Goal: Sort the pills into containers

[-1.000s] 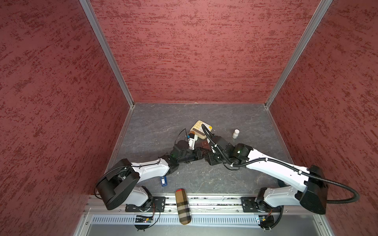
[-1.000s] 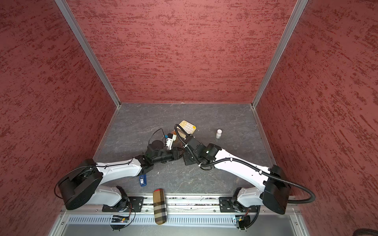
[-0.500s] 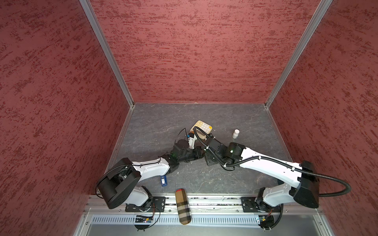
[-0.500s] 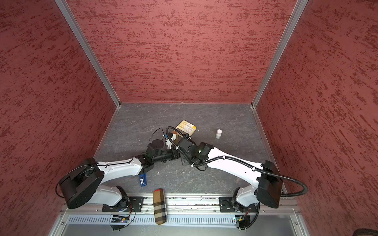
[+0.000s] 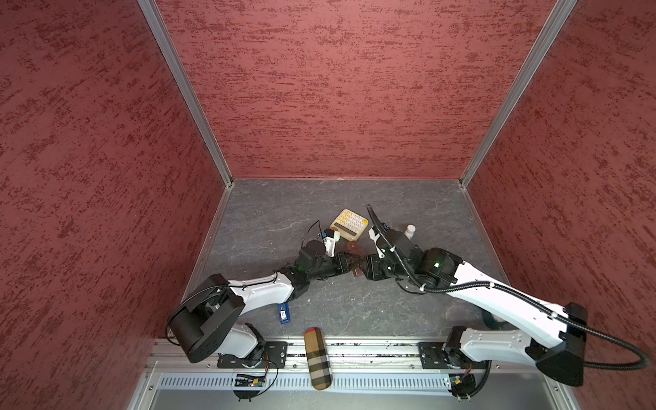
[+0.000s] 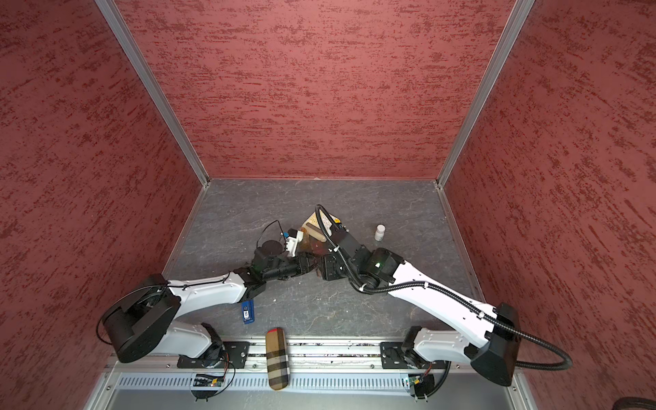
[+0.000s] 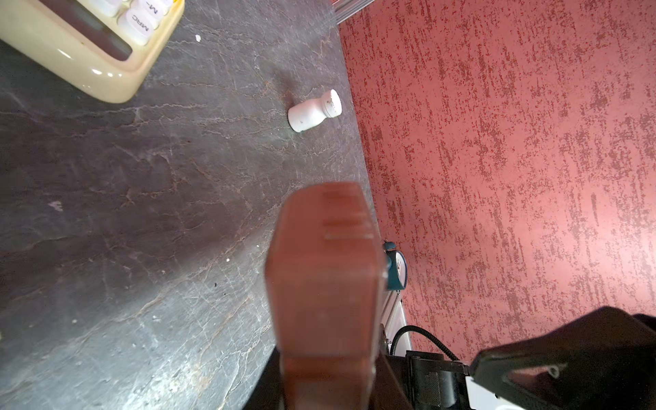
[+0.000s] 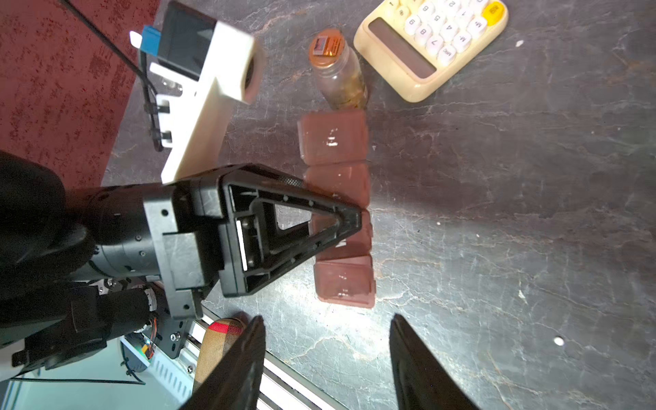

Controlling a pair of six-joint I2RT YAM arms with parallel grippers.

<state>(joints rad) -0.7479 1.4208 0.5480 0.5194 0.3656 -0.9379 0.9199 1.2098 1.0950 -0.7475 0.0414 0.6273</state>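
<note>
The containers point(image 8: 333, 136) are one brown strip box of lidded compartments held up above the dark table. My left gripper point(image 8: 349, 222) is shut on the strip's middle from its side. In the left wrist view the strip point(image 7: 323, 269) runs out from between that gripper's point(image 7: 326, 394) jaws. My right gripper point(image 8: 326, 316) is open and empty, a little off the strip's near end. In both top views the two grippers point(image 5: 349, 264) point(image 5: 365, 268) meet at the strip point(image 5: 356, 272). Tiny white pills point(image 8: 558, 340) point(image 8: 519, 43) lie loose on the table.
A clear amber bottle point(image 8: 340, 74) stands at the strip's far end, next to a cream calculator point(image 5: 348, 223). A small white bottle point(image 5: 410, 231) stands to the right. A blue USB stick point(image 5: 284, 314) and a plaid case point(image 5: 317, 358) lie near the front rail.
The right arm swung left over the strip, then drew back to the right, and its jaws have spread wider. The left gripper has kept its hold on the strip.
</note>
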